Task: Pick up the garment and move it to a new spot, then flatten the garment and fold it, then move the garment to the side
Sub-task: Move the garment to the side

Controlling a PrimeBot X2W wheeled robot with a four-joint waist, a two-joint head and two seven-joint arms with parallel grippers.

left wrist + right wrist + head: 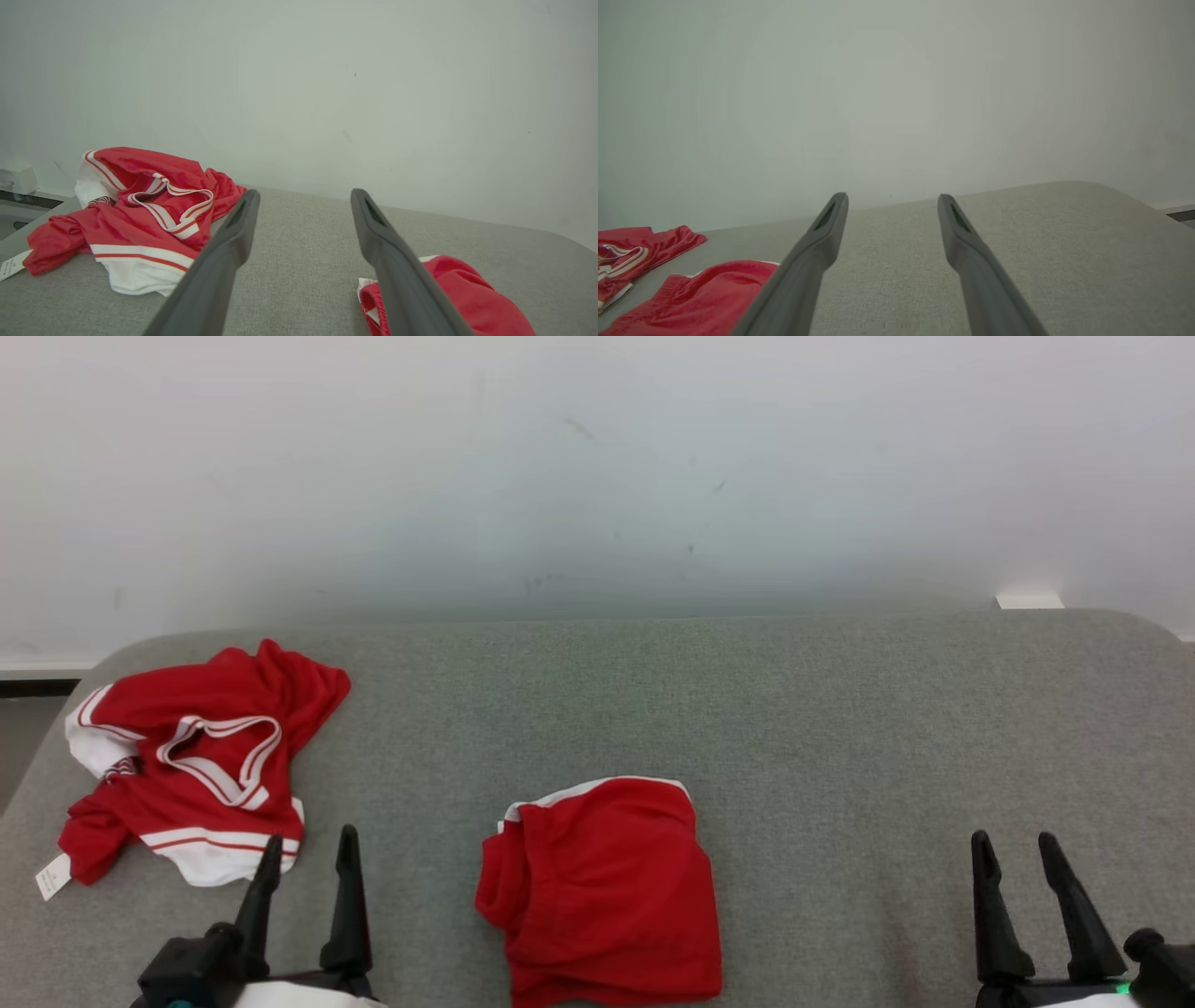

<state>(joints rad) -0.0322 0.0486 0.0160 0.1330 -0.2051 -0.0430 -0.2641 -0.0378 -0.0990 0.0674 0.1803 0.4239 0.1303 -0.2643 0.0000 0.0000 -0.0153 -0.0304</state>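
Jaws on both sides stand wide and hold nothing. My left gripper rests low at the near left and my right gripper low at the near right, both over the grey woven fabric surface. Between them, nearest me, lies the red folded cloth piece with a thin white edge, loosely doubled and bunched along its left side. Farther out on the left, just beyond my left gripper, sits the crumpled red jersey with white striped trim, a white tag poking from its near left corner.

I judge the jersey to be the garment to lift, since it looks untouched, though I cannot be sure which piece is meant. To pick it well, I should bring my left gripper down on a raised ridge of cloth, not a flat layer. The white hem nearest me looks easiest to pinch. I should close firmly before lifting, then carry it to the bare stretch right of centre, well apart from the folded piece so the two cannot tangle. Beyond the surface's far edge stands the plain white wall.
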